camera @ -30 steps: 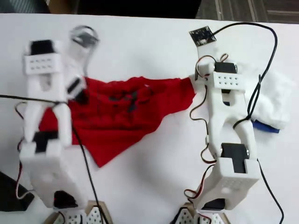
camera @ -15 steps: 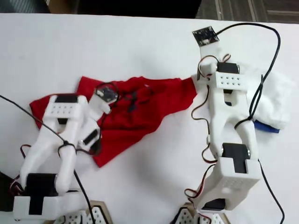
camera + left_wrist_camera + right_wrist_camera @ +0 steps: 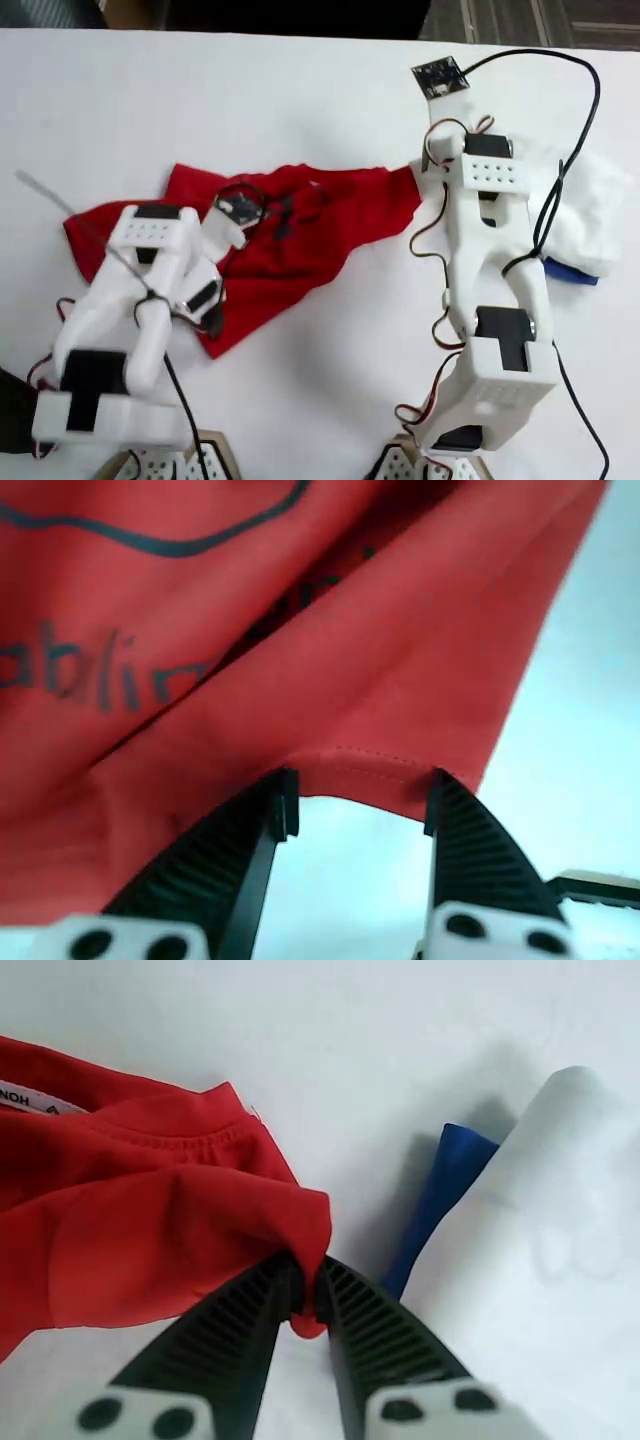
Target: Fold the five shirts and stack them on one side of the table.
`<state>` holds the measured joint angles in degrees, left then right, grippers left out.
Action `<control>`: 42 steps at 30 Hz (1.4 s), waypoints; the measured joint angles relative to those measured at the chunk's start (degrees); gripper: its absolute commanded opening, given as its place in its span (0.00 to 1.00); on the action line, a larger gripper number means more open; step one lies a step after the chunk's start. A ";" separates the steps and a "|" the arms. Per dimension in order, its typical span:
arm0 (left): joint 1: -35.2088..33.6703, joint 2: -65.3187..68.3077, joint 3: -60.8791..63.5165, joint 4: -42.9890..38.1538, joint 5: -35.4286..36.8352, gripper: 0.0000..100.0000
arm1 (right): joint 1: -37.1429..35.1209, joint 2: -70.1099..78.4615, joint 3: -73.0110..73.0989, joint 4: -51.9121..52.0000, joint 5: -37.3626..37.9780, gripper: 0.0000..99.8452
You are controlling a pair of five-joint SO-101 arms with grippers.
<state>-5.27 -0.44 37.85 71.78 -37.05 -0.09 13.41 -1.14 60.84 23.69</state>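
Observation:
A crumpled red shirt point(image 3: 290, 240) lies on the white table, left of centre. My left gripper point(image 3: 205, 303) hangs low over the shirt's near edge. In the left wrist view it point(image 3: 360, 802) is open, and the red hem point(image 3: 360, 763) runs across between its two fingertips. My right gripper point(image 3: 418, 178) sits at the shirt's right corner. The right wrist view shows it point(image 3: 306, 1295) shut on a bunched fold of the red shirt point(image 3: 180, 1220). Folded white cloth point(image 3: 590, 205) over a blue shirt point(image 3: 572, 272) lies at the table's right side, partly hidden by the right arm.
The blue shirt point(image 3: 440, 1195) and the white cloth point(image 3: 560, 1220) lie just beyond the right gripper. A dark object point(image 3: 12, 410) sits at the near left corner. Bare white table point(image 3: 250, 90) stretches behind the red shirt.
The left arm swung down from the far left side of the shirt to its near edge, then shifted slightly right. The right arm and its hold stayed the same.

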 measured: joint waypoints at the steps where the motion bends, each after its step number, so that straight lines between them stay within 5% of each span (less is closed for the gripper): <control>1: 0.09 1.58 -0.18 -0.53 0.00 0.22 | 0.00 0.00 0.00 0.00 0.00 0.02; 6: 0.00 5.71 -3.87 -0.62 0.00 0.21 | 0.00 0.00 0.00 0.00 0.00 0.02; 12: 0.09 6.33 -4.48 -0.53 0.00 0.02 | 0.00 0.00 0.00 0.00 0.00 0.02; 21: 0.26 6.33 -4.48 -0.26 0.00 0.03 | 0.00 0.00 0.00 0.00 0.00 0.02; 27: 0.26 3.60 -9.93 7.65 0.00 0.03 | 0.00 0.00 0.00 0.00 0.00 0.02; 33: 0.18 -0.35 -11.16 10.64 -1.23 0.20 | 0.00 0.00 0.00 0.00 0.00 0.02; 42: 0.18 -0.35 -11.16 10.73 -2.20 0.19 | 0.00 0.00 0.00 0.00 0.00 0.02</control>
<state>-5.10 -0.79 26.68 82.51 -39.25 -0.09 13.41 -1.14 60.84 23.69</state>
